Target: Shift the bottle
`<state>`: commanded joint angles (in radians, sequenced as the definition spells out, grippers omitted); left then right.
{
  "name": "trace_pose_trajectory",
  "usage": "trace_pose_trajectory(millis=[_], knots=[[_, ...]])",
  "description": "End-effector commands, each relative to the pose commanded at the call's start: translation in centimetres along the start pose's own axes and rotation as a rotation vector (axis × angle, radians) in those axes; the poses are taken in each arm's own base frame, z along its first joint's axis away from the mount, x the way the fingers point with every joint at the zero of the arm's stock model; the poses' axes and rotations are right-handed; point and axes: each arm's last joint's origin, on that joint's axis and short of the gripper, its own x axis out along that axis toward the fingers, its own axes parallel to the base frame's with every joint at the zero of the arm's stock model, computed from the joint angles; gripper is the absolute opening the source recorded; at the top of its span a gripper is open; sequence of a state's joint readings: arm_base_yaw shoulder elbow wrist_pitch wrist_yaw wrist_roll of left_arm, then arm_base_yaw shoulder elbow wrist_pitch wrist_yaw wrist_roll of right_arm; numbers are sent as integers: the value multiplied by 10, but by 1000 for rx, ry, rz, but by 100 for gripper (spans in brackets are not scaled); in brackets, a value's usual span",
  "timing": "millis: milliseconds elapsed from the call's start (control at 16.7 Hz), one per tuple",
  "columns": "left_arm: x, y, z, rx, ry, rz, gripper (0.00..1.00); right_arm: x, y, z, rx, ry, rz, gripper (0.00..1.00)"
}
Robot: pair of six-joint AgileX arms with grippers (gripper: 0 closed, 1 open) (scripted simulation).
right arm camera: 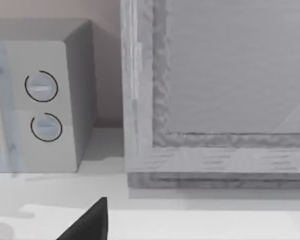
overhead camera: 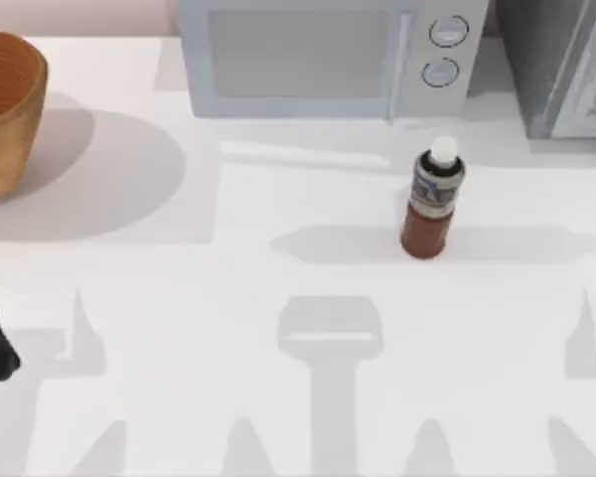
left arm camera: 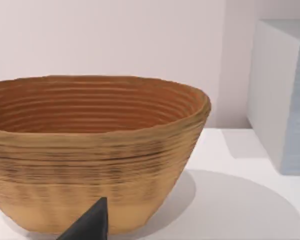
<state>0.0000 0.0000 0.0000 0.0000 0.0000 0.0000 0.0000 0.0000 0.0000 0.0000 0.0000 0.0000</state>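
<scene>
Black and pointy, one fingertip of the left gripper (left arm camera: 92,222) is poking up close to the left wrist camera, in front of the big woven basket (left arm camera: 90,150). I cannot tell if that gripper is open or closed. That arm is sitting at the left edge of the table (overhead camera: 129,328), looking parked.

Another dark fingertip, on the right gripper (right arm camera: 90,220), is showing in the right wrist view, pointing toward the microwave (right arm camera: 45,105) and a grey box (right arm camera: 215,100) beside it. I cannot tell its state either.

Standing upright on the table is the bottle (overhead camera: 432,204), just in front of the microwave's two round knobs, right of the middle. Nothing is touching it.

I think the job is not started yet. The bottle is tall and thin, so a bump near its white cap could be knocking it over. It is also standing close to the microwave, so a gripper coming from behind might be hitting that.
</scene>
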Motion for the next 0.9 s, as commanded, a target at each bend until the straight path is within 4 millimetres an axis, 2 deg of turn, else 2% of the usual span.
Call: trace_pose_trajectory(millis=[240,540,720,900], knots=[[1,-2,6,-3,-15,-16,100,0,0,0,0,0,0,100],[16,-14,41,-15,-81,-126,100,0,0,0,0,0,0,100],[44,-32,60,-20,-83,-222,100,0,0,0,0,0,0,100],[83,-61,62,-18,-48,-332,100,0,0,0,0,0,0,100]])
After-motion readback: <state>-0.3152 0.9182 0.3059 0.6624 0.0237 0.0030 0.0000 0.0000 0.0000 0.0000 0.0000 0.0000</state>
